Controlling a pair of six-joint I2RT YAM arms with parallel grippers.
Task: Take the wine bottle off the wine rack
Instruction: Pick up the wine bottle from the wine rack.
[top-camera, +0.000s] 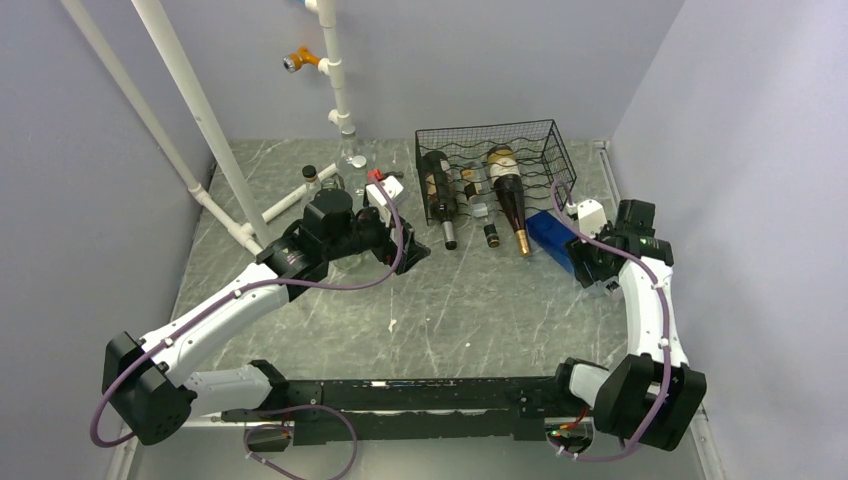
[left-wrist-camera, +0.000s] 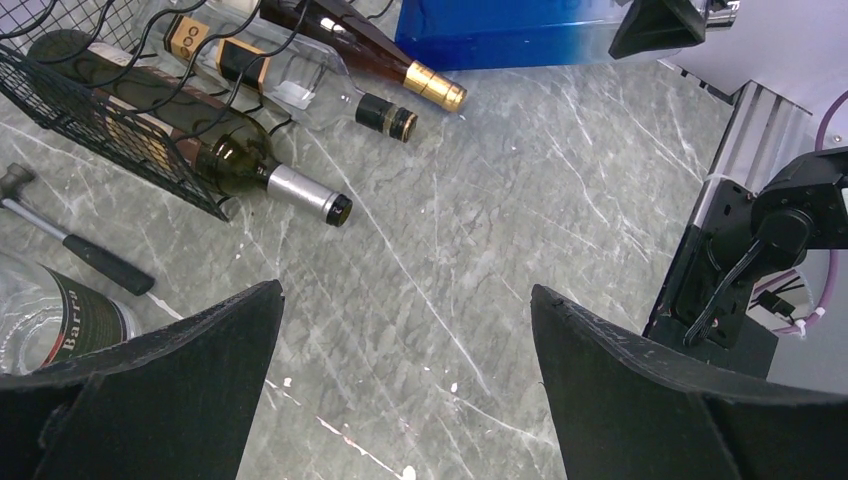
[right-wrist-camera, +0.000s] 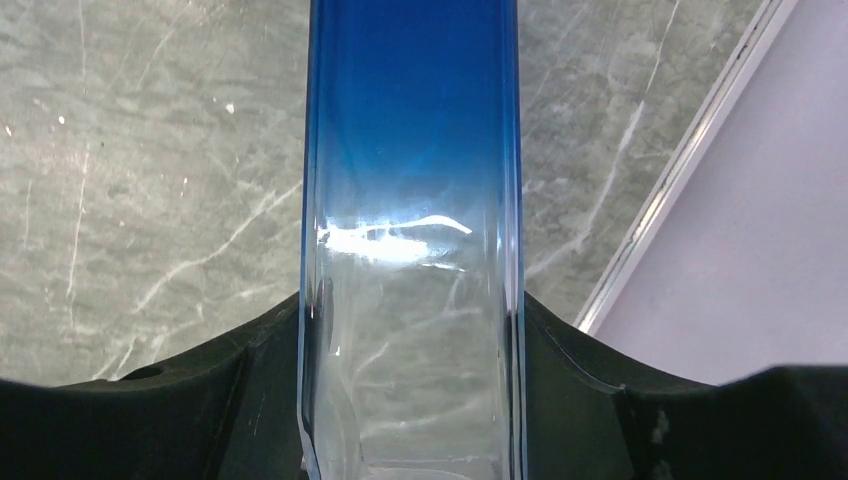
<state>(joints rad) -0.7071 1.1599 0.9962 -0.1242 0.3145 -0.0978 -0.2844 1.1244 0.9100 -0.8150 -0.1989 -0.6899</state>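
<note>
The right gripper clamps a blue glass bottle beside the wine rack, at its right front corner, while the wide-open, empty left gripper hovers nearer the wine bottles lying racked, necks pointing toward the arms.

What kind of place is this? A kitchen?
Probably a robot test booth: a left arm and a right arm bolted to a marbled table, plain walls, and a wine rack of bottles; the right gripper holds a blue bottle.
</note>
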